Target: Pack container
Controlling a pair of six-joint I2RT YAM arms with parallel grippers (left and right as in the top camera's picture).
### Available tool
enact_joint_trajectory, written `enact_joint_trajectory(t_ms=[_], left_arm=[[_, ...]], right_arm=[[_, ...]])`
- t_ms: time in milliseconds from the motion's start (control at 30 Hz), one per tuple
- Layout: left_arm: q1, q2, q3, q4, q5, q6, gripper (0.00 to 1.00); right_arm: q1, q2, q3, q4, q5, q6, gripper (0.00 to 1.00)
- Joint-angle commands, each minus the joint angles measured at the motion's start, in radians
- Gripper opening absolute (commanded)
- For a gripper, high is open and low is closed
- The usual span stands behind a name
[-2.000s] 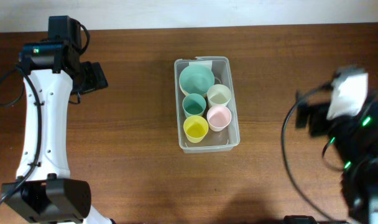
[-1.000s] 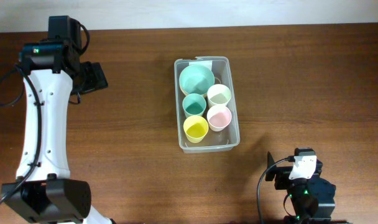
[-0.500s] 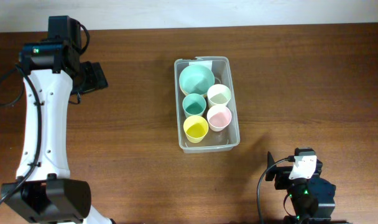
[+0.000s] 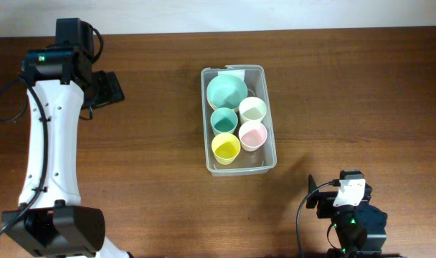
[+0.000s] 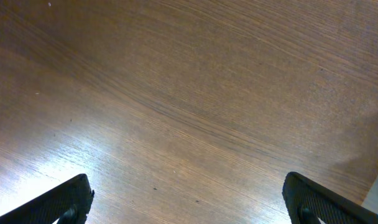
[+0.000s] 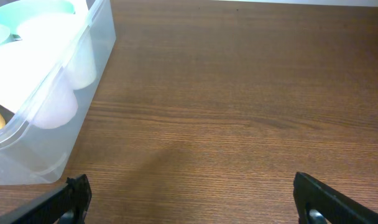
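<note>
On the table (image 6: 251, 93), the container (image 6: 27, 155) lies apart from the right gripper (image 6: 192, 208).

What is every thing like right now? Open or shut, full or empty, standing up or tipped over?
container: open on top, holds a bowl and four cups
teal bowl: upright, empty
teal cup: upright, empty
pale cup: upright, empty
pink cup: upright, empty
yellow cup: upright, empty
left tool: open, holding nothing
right tool: open, holding nothing
</note>
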Motion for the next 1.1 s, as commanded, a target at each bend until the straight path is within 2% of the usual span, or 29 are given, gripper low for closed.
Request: enact_joint_trajectory(t_ms=[0, 100, 200, 233, 400, 467, 600, 833, 1067], left_arm=[[0.0, -0.061, 0.013, -0.005, -0.008, -0.005, 1.0], [0.0, -0.129, -0.006, 0.052, -0.044, -0.005, 0.99], [0.0, -0.244, -0.09, 0.222, -0.05, -0.005, 1.0], [0.0, -0.363, -0.209, 0.394, -0.048, 0.033, 1.0], [0.0, -0.613, -0.511, 0.695, -0.048, 0.112, 1.0], [0.0, -0.761, -0.699, 0.811, -0.048, 0.18, 1.0], [0.002, -0.933, -0.905, 0.853, -0.048, 0.221, 1.0], [0.002, -1.266, -1.255, 0.857, -0.03, 0.22, 1.0], [0.002, -1.47, -1.455, 0.869, 0.013, 0.22, 1.0]], right_arm=[[0.005, -0.012, -0.007, 0.003, 0.005, 0.009, 0.99], [0.005, -0.012, -0.007, 0.003, 0.005, 0.009, 0.99], [0.005, -0.012, -0.007, 0.003, 0.005, 0.009, 0.99], [0.005, -0.012, -0.007, 0.003, 0.005, 0.009, 0.99], [0.005, -0.012, -0.007, 0.003, 0.005, 0.009, 0.99], [0.005, -0.012, -0.007, 0.003, 0.005, 0.009, 0.99], [0.005, -0.012, -0.007, 0.003, 0.005, 0.009, 0.99], [0.005, -0.012, -0.007, 0.003, 0.005, 0.009, 0.99], [0.005, -0.012, -0.007, 0.003, 0.005, 0.009, 0.99]])
